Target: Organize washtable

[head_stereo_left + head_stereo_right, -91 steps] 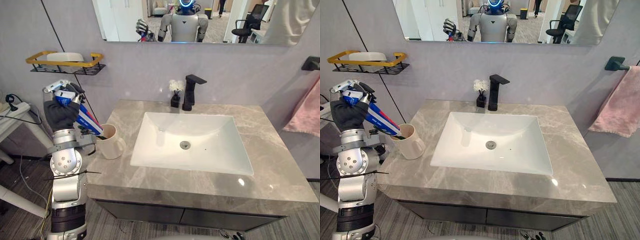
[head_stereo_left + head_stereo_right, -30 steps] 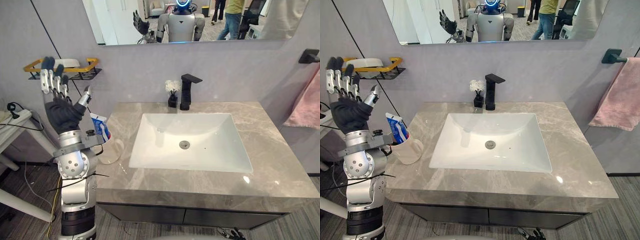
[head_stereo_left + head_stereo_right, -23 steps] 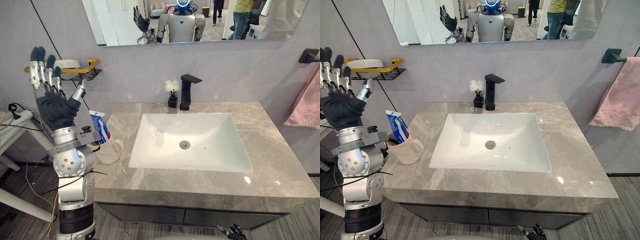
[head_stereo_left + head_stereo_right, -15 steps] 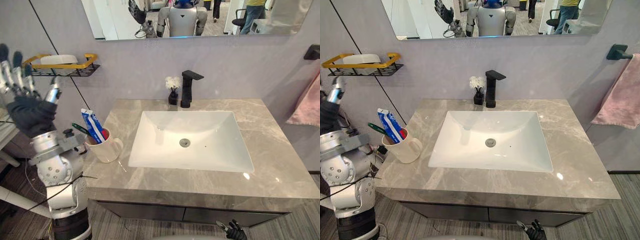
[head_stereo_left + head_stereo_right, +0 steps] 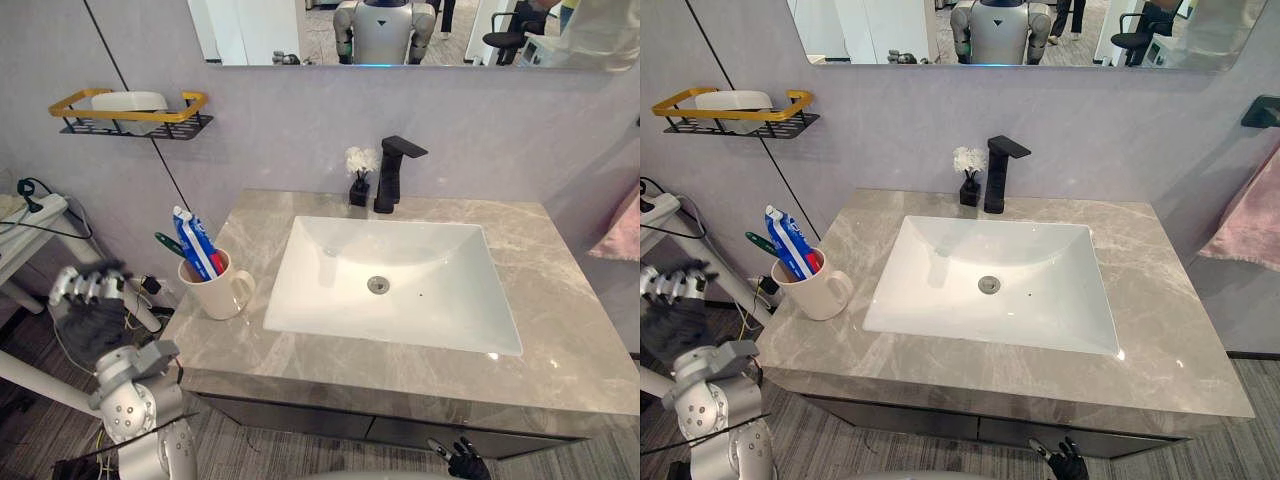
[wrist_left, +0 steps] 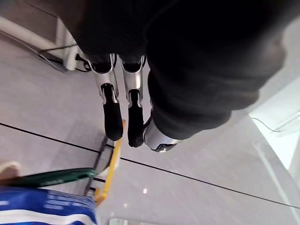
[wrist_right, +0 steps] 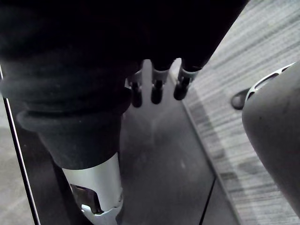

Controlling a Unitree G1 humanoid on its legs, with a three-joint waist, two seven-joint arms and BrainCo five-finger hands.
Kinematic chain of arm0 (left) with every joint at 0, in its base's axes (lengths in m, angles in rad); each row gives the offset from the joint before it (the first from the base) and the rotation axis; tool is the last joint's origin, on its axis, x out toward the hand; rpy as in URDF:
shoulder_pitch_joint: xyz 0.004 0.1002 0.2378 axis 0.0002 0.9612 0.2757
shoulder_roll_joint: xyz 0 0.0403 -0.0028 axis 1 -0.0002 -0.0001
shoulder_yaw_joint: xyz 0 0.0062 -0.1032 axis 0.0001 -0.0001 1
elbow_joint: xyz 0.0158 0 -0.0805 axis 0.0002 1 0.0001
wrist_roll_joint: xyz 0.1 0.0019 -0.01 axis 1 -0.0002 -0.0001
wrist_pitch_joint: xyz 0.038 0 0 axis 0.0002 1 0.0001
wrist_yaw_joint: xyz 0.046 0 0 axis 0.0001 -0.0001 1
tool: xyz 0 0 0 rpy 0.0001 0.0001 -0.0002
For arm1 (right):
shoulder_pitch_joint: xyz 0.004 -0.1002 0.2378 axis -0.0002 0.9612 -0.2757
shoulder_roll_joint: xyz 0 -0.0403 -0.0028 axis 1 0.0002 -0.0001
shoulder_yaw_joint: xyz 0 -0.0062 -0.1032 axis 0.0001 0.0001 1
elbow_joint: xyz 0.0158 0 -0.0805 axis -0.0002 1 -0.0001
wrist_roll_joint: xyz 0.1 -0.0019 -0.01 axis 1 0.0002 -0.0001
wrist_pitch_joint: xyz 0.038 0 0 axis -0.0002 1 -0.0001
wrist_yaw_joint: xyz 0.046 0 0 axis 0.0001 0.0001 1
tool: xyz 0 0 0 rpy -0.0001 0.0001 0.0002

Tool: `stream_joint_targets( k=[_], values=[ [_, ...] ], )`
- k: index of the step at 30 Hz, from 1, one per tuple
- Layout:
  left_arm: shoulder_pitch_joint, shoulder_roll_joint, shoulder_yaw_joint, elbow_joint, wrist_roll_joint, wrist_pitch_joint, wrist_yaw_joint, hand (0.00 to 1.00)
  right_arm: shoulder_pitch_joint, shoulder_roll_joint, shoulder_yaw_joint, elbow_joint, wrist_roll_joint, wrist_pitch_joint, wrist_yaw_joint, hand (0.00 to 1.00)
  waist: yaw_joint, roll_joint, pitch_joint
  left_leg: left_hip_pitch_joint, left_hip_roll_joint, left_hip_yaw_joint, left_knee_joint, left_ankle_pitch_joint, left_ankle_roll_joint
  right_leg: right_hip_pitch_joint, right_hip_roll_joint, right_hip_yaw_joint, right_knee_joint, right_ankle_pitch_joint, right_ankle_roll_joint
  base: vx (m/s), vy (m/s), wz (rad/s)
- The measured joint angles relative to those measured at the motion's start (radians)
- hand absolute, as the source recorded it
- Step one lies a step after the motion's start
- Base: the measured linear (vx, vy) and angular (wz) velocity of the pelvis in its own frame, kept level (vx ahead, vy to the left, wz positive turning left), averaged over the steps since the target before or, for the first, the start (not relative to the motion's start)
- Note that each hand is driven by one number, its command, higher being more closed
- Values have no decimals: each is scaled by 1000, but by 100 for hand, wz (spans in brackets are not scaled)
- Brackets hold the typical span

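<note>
- This is a bathroom, and I stand at its washstand. A grey marble-look countertop point(image 5: 560, 345) holds a white rectangular sunken basin point(image 5: 420, 300), with a black angular tap point(image 5: 392, 172) behind it.
- A wide wall mirror point(image 5: 250, 30) hangs above the tap.
- At the counter's left end, a cream ceramic mug point(image 5: 222, 292) holds a blue-and-white toothpaste tube point(image 5: 195, 240) and a green toothbrush point(image 5: 168, 243).
- On the wall to the left, a black wire shelf with a yellow rim point(image 5: 130, 115) carries a white bar of soap point(image 5: 128, 100).
- A pink towel point(image 5: 1245, 215) hangs at the right, near a black wall fitting point(image 5: 1262, 108).
- The mirror reflects a black office chair point(image 5: 1132, 20), so the room behind me looks more like an office.
</note>
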Motion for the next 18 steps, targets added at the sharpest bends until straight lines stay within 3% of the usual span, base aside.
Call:
stream_joint_targets(
  k=[8,18],
  values=[
    [24,-7,-67,133,-19,26,-46,100,0,0,19,0,0,0,-11,0,21,-8,-3,0,2,3,0,1,-2,0,0,-3,0,0,0,-15,-15,0],
    [38,-12,-104,246,-22,45,-70,100,0,1,30,0,0,1,-15,0,23,-25,-11,0,3,18,0,1,-2,-1,0,-1,0,0,0,-22,-18,-1]
  ],
)
